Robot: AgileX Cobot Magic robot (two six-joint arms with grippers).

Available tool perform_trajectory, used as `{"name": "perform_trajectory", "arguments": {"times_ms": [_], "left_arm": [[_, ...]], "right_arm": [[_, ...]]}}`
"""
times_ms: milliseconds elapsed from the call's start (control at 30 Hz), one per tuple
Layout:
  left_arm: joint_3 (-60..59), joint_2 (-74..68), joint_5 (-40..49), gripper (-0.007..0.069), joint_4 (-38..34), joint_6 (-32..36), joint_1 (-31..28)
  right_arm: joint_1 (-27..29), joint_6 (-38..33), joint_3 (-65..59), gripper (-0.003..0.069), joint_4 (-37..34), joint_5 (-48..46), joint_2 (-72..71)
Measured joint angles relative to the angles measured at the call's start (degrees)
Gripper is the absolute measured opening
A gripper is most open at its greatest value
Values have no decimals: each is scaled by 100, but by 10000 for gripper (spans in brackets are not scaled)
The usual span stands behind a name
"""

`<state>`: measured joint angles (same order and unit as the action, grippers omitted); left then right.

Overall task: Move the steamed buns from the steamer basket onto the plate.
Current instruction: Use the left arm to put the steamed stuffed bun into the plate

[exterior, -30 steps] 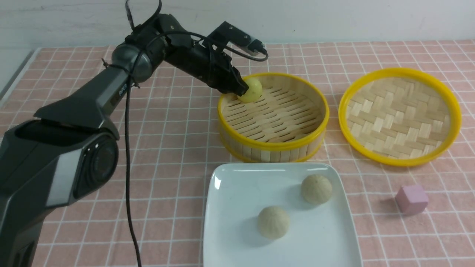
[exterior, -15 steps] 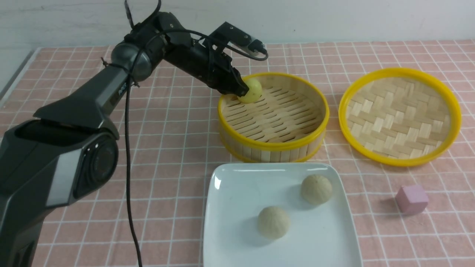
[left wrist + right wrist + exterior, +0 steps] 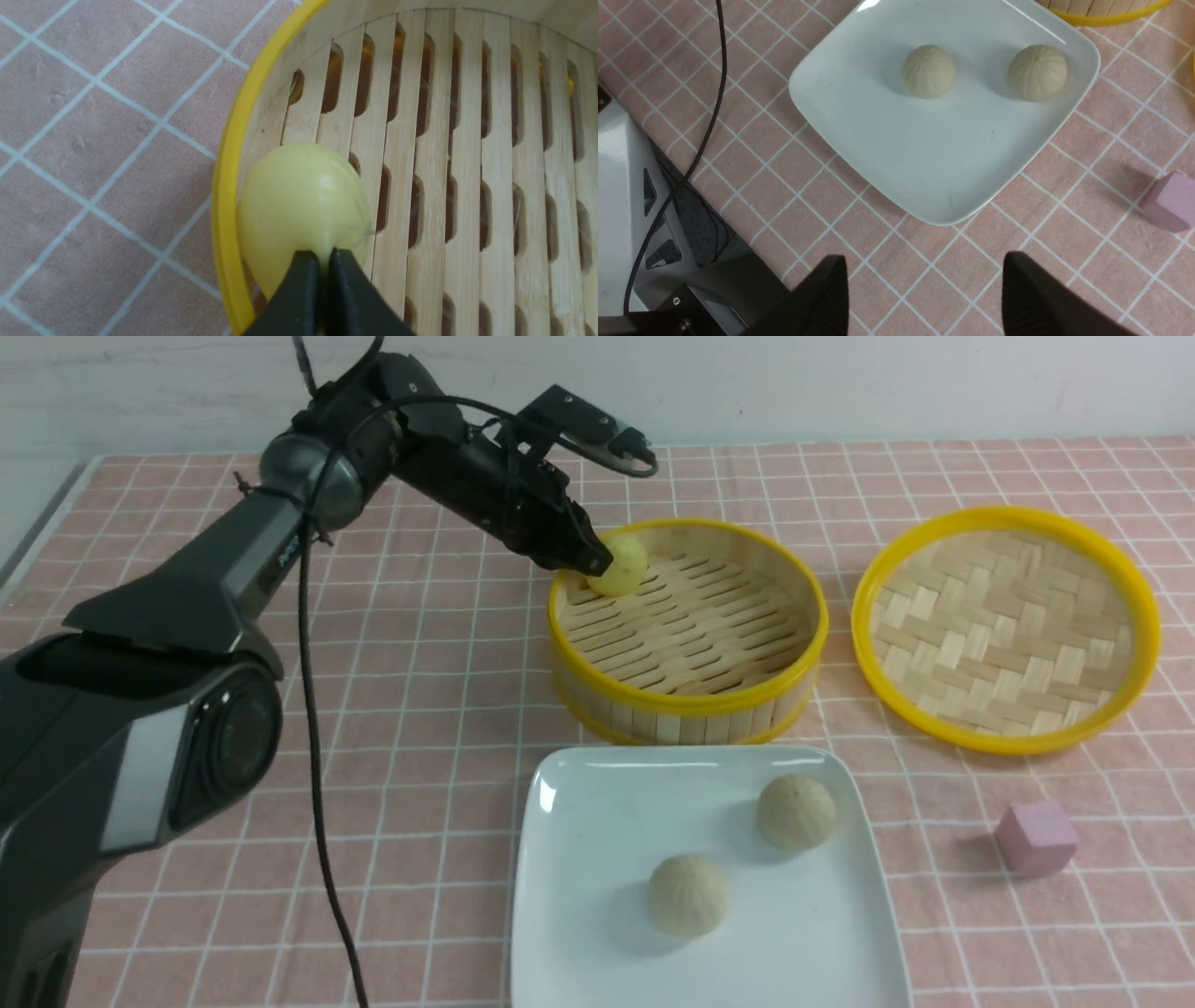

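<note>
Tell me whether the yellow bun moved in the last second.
Yes, the yellow bun shifted slightly left, toward the left rim of the steamer basket.

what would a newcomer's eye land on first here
The black left arm stretched over the table, its left pincer shut on the yellow bun at the basket's far left rim. Next, the white plate in front of the basket, holding two beige buns set apart. The lid lies right of the basket, with a pink cube nearer the camera.
</note>
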<state>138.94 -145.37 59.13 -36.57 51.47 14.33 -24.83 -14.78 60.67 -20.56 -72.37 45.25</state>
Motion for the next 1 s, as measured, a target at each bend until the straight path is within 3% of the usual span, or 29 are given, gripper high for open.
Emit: {"name": "perform_trajectory", "arguments": {"times_ms": [1000], "left_arm": [[138,1383,1205,19,-231,-234,-147]], "right_arm": [[0,0,0,442,5,0,0]]}}
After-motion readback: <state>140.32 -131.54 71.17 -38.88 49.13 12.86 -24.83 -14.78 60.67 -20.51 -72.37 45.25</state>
